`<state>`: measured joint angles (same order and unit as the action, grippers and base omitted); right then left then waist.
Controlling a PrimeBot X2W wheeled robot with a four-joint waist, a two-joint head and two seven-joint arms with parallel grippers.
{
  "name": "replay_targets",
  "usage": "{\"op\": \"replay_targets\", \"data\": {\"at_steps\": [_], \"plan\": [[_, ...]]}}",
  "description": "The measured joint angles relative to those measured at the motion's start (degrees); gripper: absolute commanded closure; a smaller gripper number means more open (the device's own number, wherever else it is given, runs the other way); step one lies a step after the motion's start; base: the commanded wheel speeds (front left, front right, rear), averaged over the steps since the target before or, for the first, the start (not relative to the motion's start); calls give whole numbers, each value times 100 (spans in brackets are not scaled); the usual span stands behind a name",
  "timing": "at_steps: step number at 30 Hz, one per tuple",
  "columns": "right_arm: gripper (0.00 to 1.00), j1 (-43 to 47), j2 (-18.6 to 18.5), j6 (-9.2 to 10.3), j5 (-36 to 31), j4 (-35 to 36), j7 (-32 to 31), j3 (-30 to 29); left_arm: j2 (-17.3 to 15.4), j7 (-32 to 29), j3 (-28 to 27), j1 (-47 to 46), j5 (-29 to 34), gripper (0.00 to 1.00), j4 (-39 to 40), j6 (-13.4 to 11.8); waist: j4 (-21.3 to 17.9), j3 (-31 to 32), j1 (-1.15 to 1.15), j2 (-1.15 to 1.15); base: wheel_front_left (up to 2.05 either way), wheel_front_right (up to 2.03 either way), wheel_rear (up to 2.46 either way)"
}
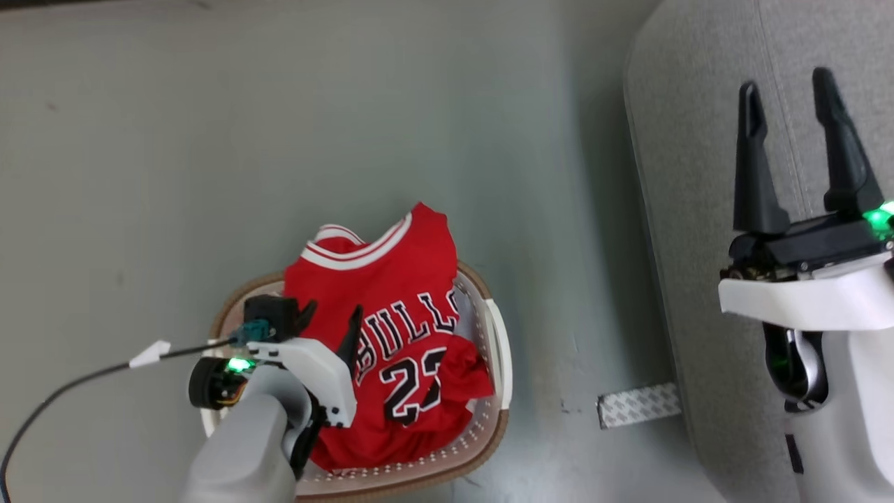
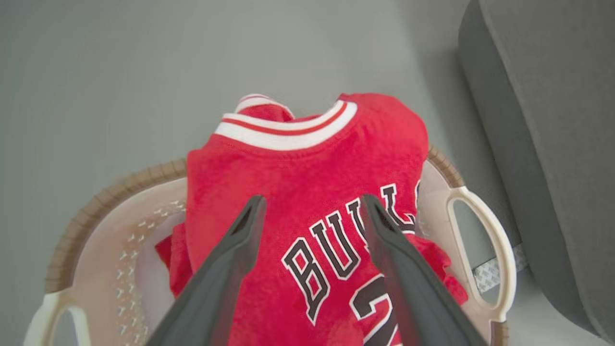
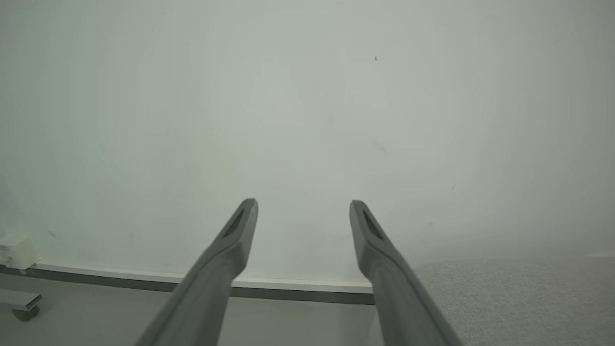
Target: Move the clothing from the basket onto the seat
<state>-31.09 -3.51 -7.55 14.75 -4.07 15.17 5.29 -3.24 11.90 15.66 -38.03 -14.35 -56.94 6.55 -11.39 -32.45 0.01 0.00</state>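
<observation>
Head view: left claw point(image 1: 332, 312) released over red "BULLS" 23 jersey point(image 1: 398, 279) in oval off-white plastic basket point(image 1: 504, 349); right claw point(image 1: 786, 82) released above light-grey fabric seat point(image 1: 691, 140).

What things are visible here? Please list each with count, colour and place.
grey floor: one, grey, under everything.
oval off-white plastic laundry basket: one, off-white with brown rim, on the floor.
red basketball jersey lettered "BULLS": one, red with white-and-black trim, in the basket.
large light-grey fabric seat: one, light grey, right of the basket.
patterned white strip: one, white, on the floor beside the seat.
black cable with white tag: one, left of the basket.
left hand: one, dark fingers, open above the jersey.
right hand: one, dark fingers, open, near the seat.
</observation>
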Motion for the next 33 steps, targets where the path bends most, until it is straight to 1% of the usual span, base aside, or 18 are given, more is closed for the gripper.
{"op": "replay_targets", "data": {"at_steps": [7, 10, 13, 17, 21, 29, 33], "plan": [[0, -381, 30, 0, 125, 218, 0, -38, -165, -300, 208, -576, -3, 0, -943, 56, -282, -547, 0, 0, 0, 0, 0], [0, -513, 41, 0, 140, 280, 0, -26, -199, -431, 300, -754, 2, 0, -1233, 58, -402, -759, 0, 0, 0, 0, 0], [0, -550, 45, 0, 140, 423, 1, -47, -229, -697, 416, -887, 21, 0, -1426, 67, -493, -946, 0, 0, 0, 0, 0], [0, -542, 47, 0, 250, 531, 1, -110, -324, -1103, 588, -1095, 133, 0, -1546, 74, -538, -1173, 0, 0, 0, 0, 0], [0, -523, 52, 0, 259, 503, 0, -59, -352, -1669, 747, -1122, 246, 0, -1637, 73, -538, -1360, 0, 0, 0, 0, 0], [0, -540, 54, 0, 249, 495, 0, 15, -332, -2105, 915, -1122, 267, 0, -1657, 74, -526, -1579, -1, 0, 0, 0, 0], [0, -553, 55, 0, 247, 503, 0, 10, -338, -2063, 939, -1180, 246, 0, -1662, 74, -525, -1666, -1, 0, 0, 0, 0]]}}
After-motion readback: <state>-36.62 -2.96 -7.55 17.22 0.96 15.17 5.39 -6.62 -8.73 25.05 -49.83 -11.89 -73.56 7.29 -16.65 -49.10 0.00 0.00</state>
